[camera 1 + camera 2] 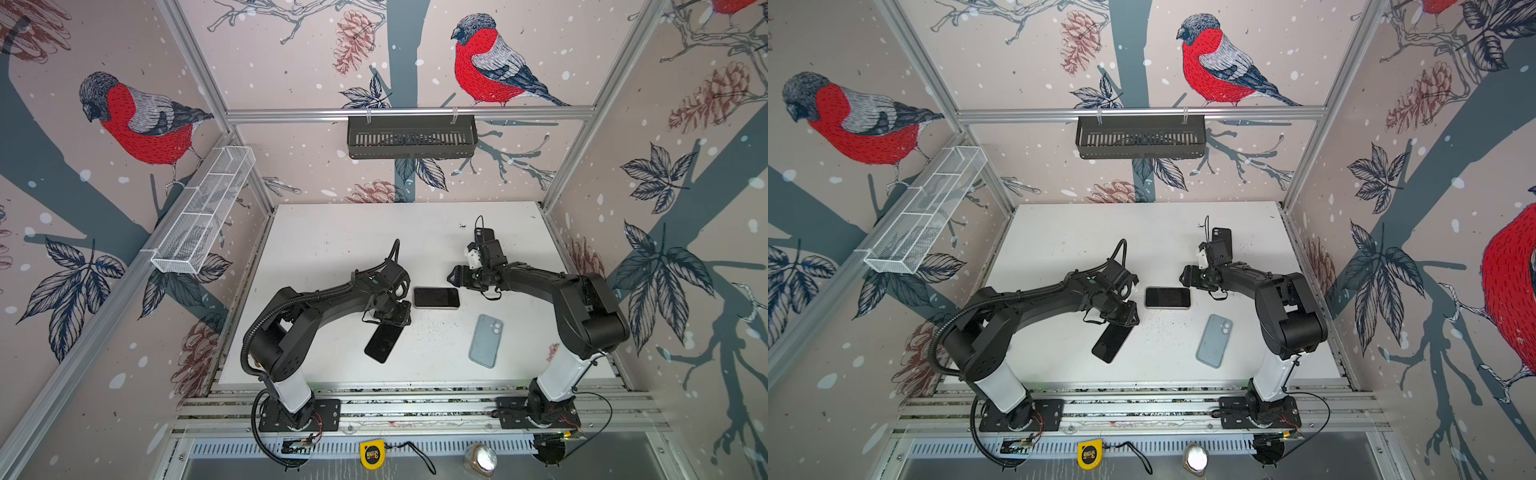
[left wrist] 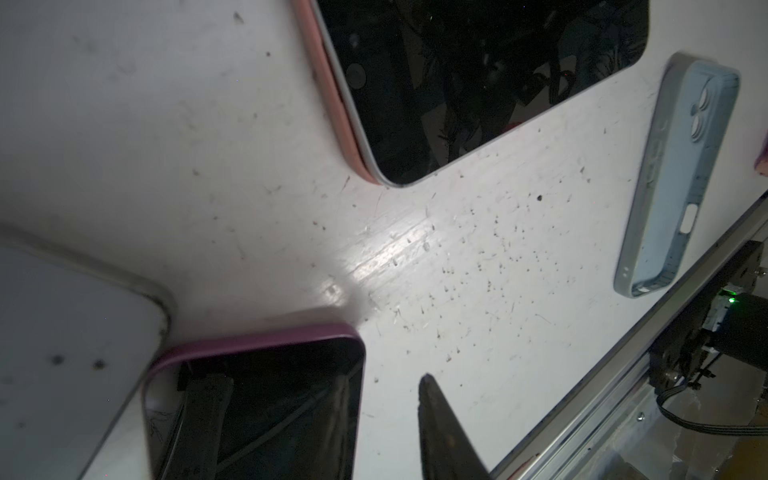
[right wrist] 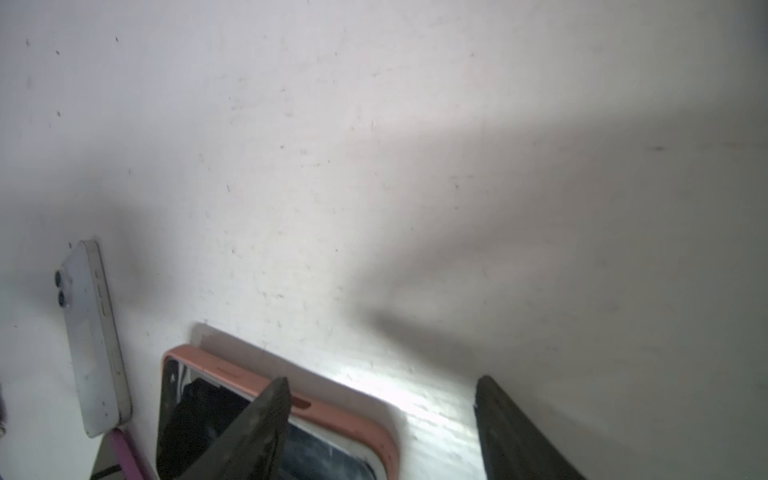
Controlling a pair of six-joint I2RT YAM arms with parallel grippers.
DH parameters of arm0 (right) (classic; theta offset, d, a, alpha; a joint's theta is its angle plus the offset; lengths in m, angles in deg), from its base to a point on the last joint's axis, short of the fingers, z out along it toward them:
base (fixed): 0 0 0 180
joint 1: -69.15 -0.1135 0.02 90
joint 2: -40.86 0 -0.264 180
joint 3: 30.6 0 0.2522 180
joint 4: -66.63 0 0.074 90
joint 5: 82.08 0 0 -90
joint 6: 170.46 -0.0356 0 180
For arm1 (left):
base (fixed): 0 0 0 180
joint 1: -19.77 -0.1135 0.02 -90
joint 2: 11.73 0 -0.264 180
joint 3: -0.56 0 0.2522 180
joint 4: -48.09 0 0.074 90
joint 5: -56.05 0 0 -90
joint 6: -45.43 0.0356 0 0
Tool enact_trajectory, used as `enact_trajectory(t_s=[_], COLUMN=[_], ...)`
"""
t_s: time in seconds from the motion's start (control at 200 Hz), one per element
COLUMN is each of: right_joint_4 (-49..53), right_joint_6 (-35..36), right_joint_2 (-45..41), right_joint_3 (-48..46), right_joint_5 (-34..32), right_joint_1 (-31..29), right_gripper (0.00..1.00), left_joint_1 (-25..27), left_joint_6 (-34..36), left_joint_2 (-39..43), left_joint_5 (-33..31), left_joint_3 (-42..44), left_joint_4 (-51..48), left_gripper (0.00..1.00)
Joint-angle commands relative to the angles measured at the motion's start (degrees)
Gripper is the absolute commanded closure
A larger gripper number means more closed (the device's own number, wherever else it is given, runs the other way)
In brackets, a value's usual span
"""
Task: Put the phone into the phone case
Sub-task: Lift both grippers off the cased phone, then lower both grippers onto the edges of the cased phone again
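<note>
**Right claw (image 3: 382,384) gapes at the pink-cased phone; left claw (image 1: 392,319) sits low over a second cased phone**

A white table (image 1: 332,241), scuffed and speckled, carries everything. Two black arms reach in from its near edge. About mid-table a pink-cased phone (image 1: 436,297) lies flat, screen up; every place below is given from it.

A purple-cased phone (image 1: 380,343), screen up, lies on the left arm's side of it and nearer the arm bases, slanting away toward them. The white phone (image 3: 93,336) is bare and back up, two lenses showing. It lies near the pink-cased phone's end on the left arm's side, close to the purple case's corner; the left arm hides it in both top views. The blue case (image 1: 486,341) lies flat, open side up, on the right arm's side and nearer the bases.

The right claw hangs at the pink-cased phone's far long edge with its jaws plainly apart. One finger (image 3: 266,424) crosses the pink rim, its mate (image 3: 507,428) stands over bare table, and nothing is held. The left claw is down over the purple-cased phone's far end. Only one of its fingers (image 2: 440,432) shows clearly, beside that phone's long edge, so I cannot tell whether this claw grips.
</note>
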Motion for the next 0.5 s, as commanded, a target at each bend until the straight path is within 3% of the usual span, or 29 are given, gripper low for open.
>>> enact_trajectory(t_s=[0.0, 0.275, 0.495], right_joint_4=[-0.45, -6.42, -8.88], right_joint_6=[-4.00, -8.36, -12.44], right_joint_2=[0.17, -9.73, -17.16], right_joint_3=[-2.64, -16.09, -21.51], right_joint_5=[3.40, 6.97, 9.81], right_joint_1=[-0.40, -2.75, -3.58], right_gripper=[0.32, 0.34, 0.34], left_joint_1=[0.14, 0.16, 0.17], left_joint_6=[-0.12, 2.51, 3.39], left_joint_2=[-0.55, -6.57, -9.19], left_joint_5=[-5.90, -7.79, -7.90], left_joint_3=[-0.37, -7.48, -12.10], left_joint_4=[0.51, -3.01, -5.21], left_gripper=[0.73, 0.71, 0.70])
